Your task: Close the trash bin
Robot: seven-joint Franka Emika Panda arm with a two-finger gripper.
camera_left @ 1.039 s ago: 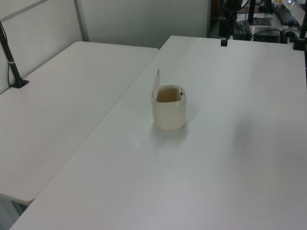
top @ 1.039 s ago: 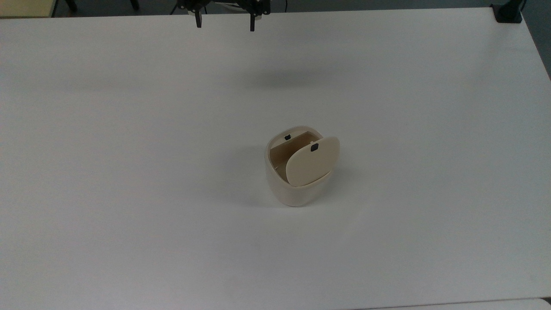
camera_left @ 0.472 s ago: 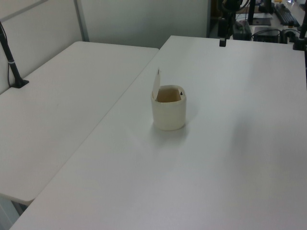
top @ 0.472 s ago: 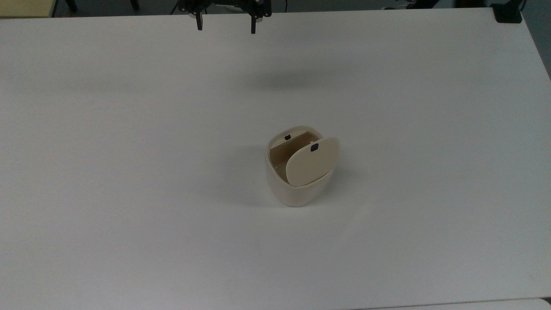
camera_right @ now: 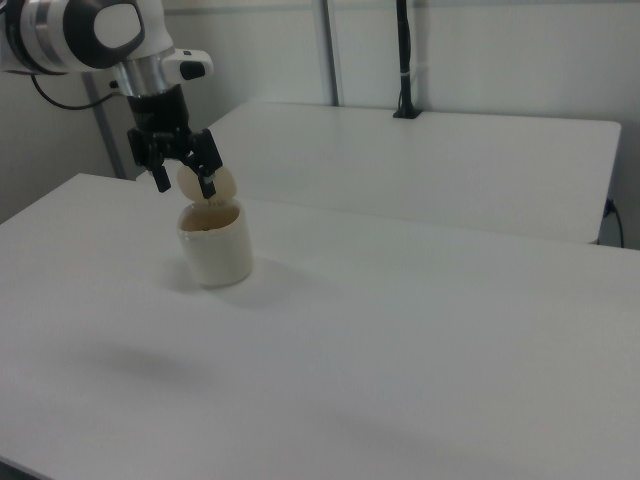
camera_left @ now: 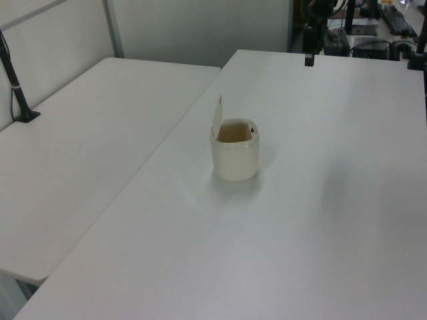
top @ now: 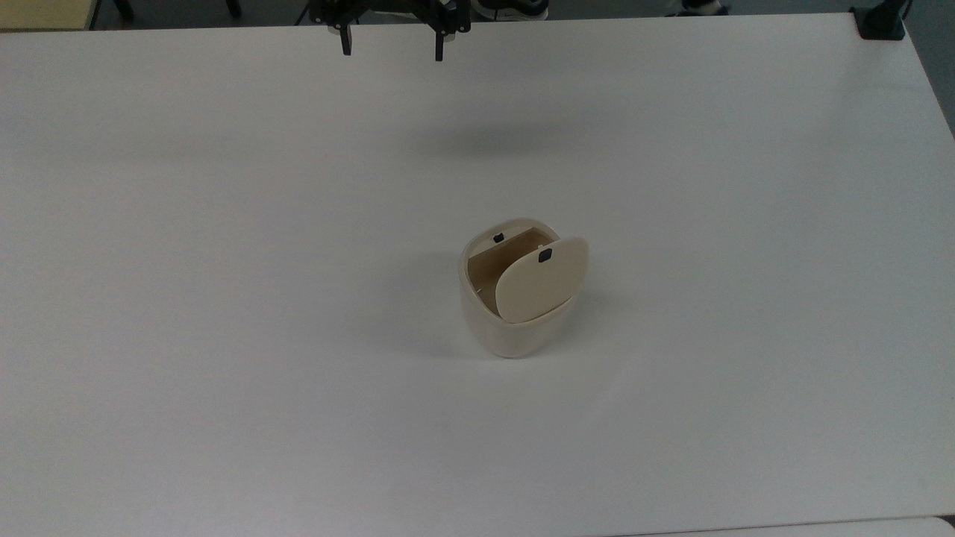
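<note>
Standing near the middle of the white tabletop (top: 224, 298), the cream trash bin (top: 511, 328) has its hinged lid (top: 543, 280) raised upright, a small black square mark (top: 545, 255) on the lid's outer face. Well beyond it, above the tabletop's far edge in the top view, the gripper (top: 390, 43) hangs with its fingers (top: 439, 45) spread wide, holding nothing
</note>
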